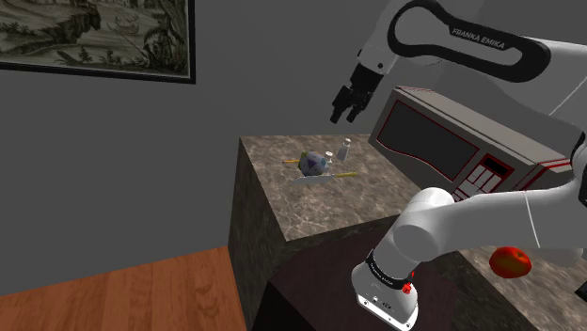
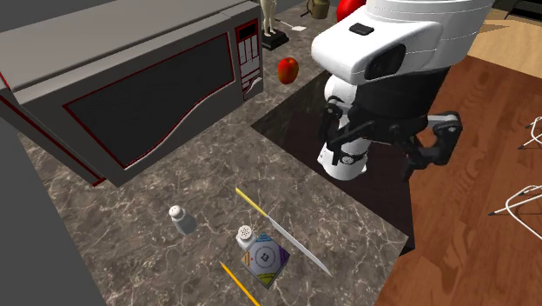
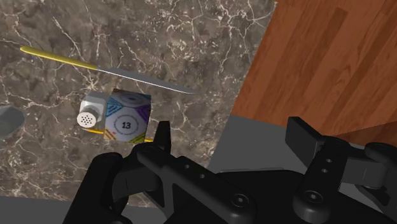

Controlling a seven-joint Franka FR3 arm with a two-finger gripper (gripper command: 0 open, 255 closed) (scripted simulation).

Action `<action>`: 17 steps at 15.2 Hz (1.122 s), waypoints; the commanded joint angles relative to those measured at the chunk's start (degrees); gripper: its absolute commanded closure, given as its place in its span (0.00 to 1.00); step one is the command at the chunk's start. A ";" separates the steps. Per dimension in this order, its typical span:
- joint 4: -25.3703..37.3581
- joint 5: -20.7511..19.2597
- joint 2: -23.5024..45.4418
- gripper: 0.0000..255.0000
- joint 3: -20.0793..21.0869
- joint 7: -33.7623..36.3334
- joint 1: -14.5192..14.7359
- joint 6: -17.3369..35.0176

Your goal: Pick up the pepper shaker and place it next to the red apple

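Note:
Two small shakers stand on the marble counter point(image 2: 347, 217). A grey shaker point(image 2: 181, 219) point(image 1: 346, 149) stands alone near the microwave, and a white-capped shaker point(image 2: 246, 234) point(image 3: 92, 112) touches a many-sided numbered die point(image 3: 127, 119) point(image 2: 263, 258). Which of the two holds pepper I cannot tell. The grey shaker point(image 3: 7, 121) also peeks in far out from one of my fingers. The red apple point(image 2: 287, 69) point(image 1: 509, 262) lies past the microwave's control end. My gripper point(image 1: 350, 102) point(image 2: 380, 149) point(image 3: 232, 137) hangs open and empty high above the counter's edge, apart from both shakers.
A large grey microwave point(image 2: 139, 87) point(image 1: 452, 141) lines the counter's back. A yellow-handled knife point(image 3: 127, 73) point(image 2: 287, 235) and a yellow stick point(image 2: 239, 285) lie by the die. Beyond the counter edge is a wooden floor point(image 3: 318, 57). The stand point(image 1: 386, 296) is at the shoulder view's lower right.

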 commanded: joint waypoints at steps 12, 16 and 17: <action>-1.56 -7.12 11.79 0.00 -14.84 -17.21 -3.05 12.84; 0.43 -7.39 17.92 0.00 -19.80 -22.94 -3.04 16.92; 1.10 -7.21 19.62 0.00 -21.06 -24.46 -2.96 17.91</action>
